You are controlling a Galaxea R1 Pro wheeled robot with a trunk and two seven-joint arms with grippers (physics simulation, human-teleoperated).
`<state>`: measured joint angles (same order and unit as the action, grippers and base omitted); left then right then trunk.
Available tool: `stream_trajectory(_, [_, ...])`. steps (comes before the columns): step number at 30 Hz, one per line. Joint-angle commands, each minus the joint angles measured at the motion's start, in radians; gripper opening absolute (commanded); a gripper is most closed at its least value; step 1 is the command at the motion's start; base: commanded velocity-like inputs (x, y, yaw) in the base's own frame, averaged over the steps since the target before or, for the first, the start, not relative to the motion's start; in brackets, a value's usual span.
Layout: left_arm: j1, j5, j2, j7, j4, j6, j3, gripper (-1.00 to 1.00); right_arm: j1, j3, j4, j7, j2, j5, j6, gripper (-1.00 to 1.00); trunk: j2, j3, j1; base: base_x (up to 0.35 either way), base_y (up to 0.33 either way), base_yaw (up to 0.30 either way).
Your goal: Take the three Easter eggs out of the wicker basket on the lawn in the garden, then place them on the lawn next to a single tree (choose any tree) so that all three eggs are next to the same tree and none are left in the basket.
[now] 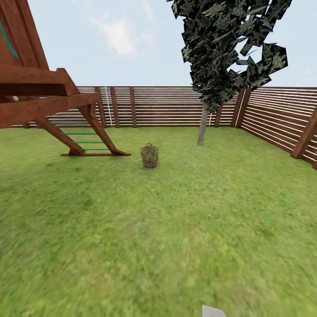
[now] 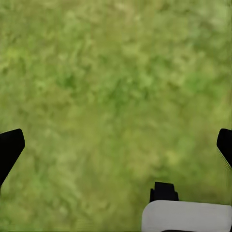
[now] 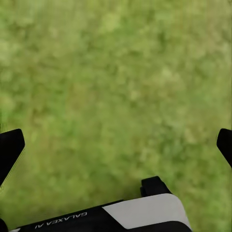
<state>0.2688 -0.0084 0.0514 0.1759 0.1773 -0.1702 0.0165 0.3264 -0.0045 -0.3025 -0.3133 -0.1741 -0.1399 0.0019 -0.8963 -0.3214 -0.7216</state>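
Basket [image 1: 149, 156] far ahead on lawn [image 1: 176, 229] — both arms' fingers [image 2: 10, 147] spread wide, empty.

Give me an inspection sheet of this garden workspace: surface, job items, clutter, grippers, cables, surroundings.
Surface: lawn, flat mottled green grass.
Job's things: wicker basket stands upright on the grass, far ahead of the robot; its contents are too small to make out. Tree with dark foliage stands beyond it to the right, apart from the basket.
Clutter: nothing seen on the grass around the basket.
Grippers: left gripper and right gripper both point down at bare grass, jaws wide apart, nothing between them.
Cables: a thin white line hangs by the fence; what it is cannot be told.
Surroundings: wooden play frame with green rungs at left; slatted wooden fence behind and at right.
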Motion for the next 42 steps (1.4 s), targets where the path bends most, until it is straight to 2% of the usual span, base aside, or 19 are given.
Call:
stream_trajectory(1, [0.001,-0.001,0.0,0.003,-0.001,-0.003,0.002,1.0,0.0,0.0,-0.001,-0.003,0.0,-0.007,0.0,1.0,-0.001,-0.001,-0.001,0.29,0.0,0.0])
stream_trajectory(42, [0.001,-0.001,0.0,0.004,-0.001,-0.003,0.002,1.0,0.0,0.0,-0.001,-0.003,0.0,-0.007,0.0,1.0,-0.001,-0.001,-0.001,0.29,0.0,0.0])
